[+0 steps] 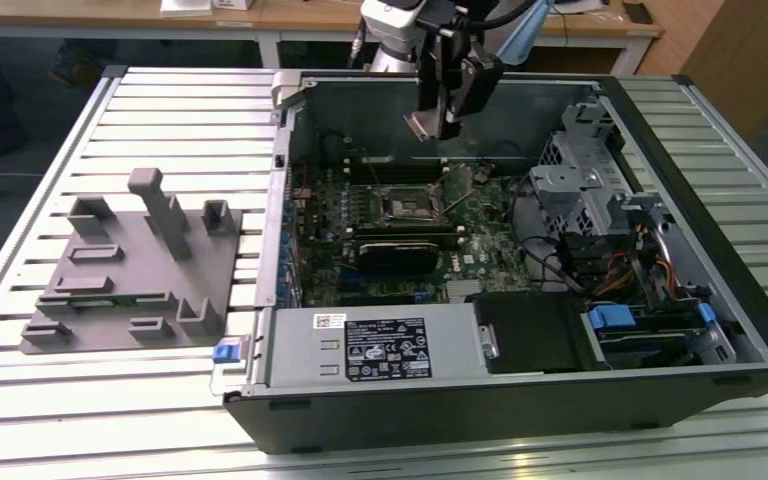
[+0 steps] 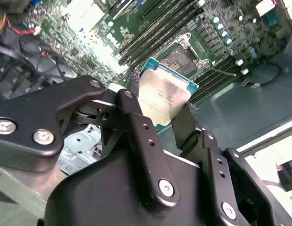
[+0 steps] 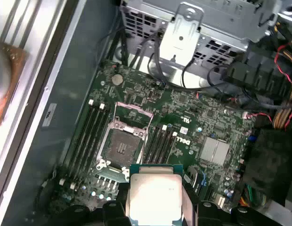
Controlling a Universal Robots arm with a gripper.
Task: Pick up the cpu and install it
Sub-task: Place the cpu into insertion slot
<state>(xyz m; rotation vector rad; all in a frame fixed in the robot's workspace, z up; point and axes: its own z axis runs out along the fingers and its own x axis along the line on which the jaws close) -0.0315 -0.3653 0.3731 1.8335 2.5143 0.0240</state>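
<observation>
cpu (image 3: pixel 153 197): bottom edge cut off by the frame in first wrist view. In second wrist view its lower part sits behind a finger (image 2: pixel 136 127), and it covers one socket (image 2: pixel 181 55) corner. Socket pins too small to tell.

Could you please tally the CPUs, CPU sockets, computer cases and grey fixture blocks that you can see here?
cpu, held in the end effector: 1
cpu socket: 1
computer case: 1
grey fixture block: 1
Total: 4
</observation>
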